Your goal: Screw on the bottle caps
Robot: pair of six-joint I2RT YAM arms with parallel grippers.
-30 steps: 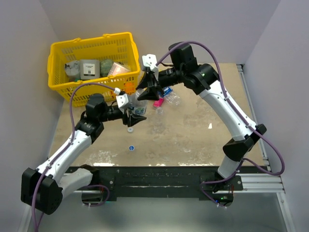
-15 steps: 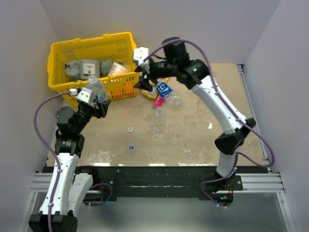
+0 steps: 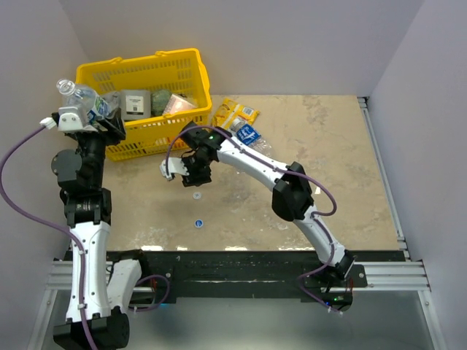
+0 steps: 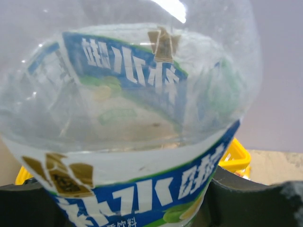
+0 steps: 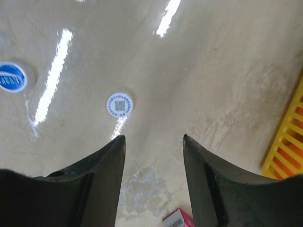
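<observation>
1. The left end effector is clamped on a clear water bottle with a blue-and-white label. It holds the bottle high at the left, above the near-left corner of the yellow basket. In the left wrist view the bottle fills the frame, with a dark pad on each side. The neck is bare, with no cap on it.

2. The right end effector is empty, its jaws parted at a middling width. It points down at the bench just short of the whitish cap (the one with a printed code on top).

3. That whitish cap lies loose on the bench. The blue cap lies loose too, a little nearer the arm bases.

4. A dark-blue-labelled bottle lies on its side beside the yellow snack packet, partly behind the right arm. Its neck is hidden.

5. My judgement is that at most one bottle is capped. Two caps are unused, so most of the task is left. A third bottle and a third cap do not show clearly.
</observation>
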